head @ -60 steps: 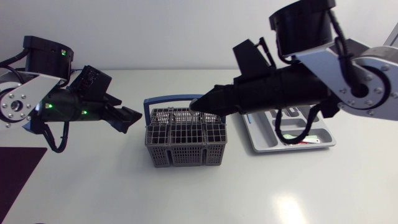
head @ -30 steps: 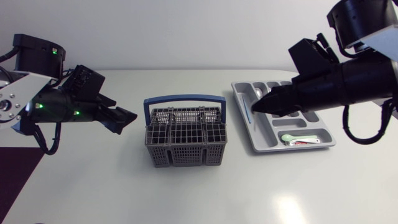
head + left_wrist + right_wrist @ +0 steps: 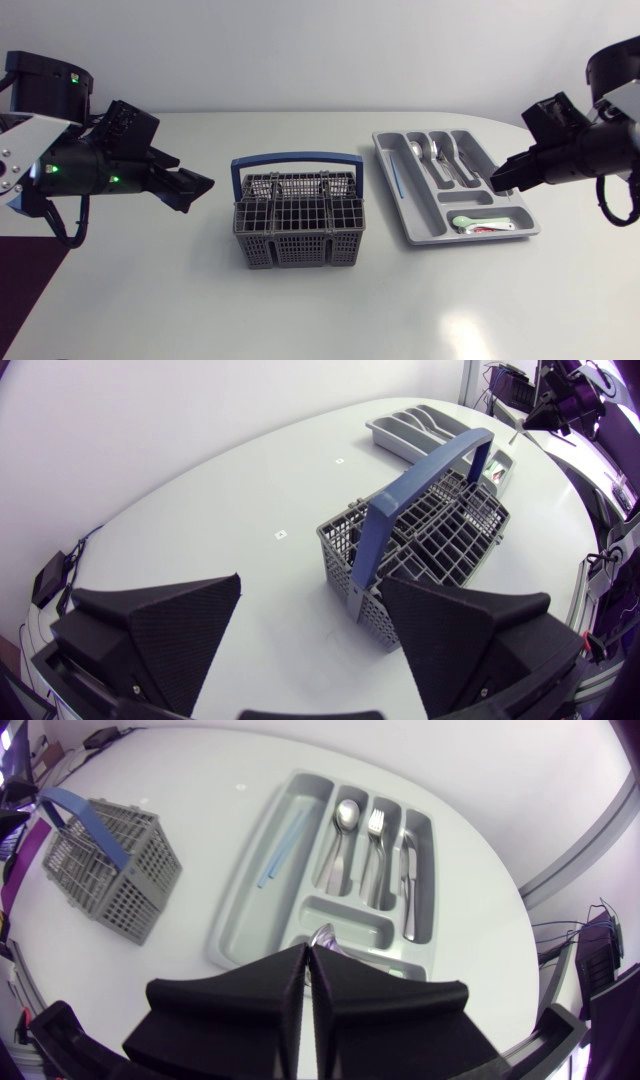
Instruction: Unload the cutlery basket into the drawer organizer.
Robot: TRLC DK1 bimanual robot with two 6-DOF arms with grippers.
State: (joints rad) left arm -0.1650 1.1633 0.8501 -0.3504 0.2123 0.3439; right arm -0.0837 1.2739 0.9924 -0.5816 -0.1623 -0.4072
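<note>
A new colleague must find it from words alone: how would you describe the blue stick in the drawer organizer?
Look for the grey drawer organizer to the right of the cutlery basket in the head view. The blue stick lies alone in its long slot nearest the basket. It is thin and the only blue piece there; the neighbouring long slots hold silver cutlery.

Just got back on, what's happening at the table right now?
The cutlery basket looks empty, and spoons and a fork lie in the drawer organizer. The left tool hovers open beside the basket, holding nothing. The right tool is shut, over the organizer's right edge.
</note>
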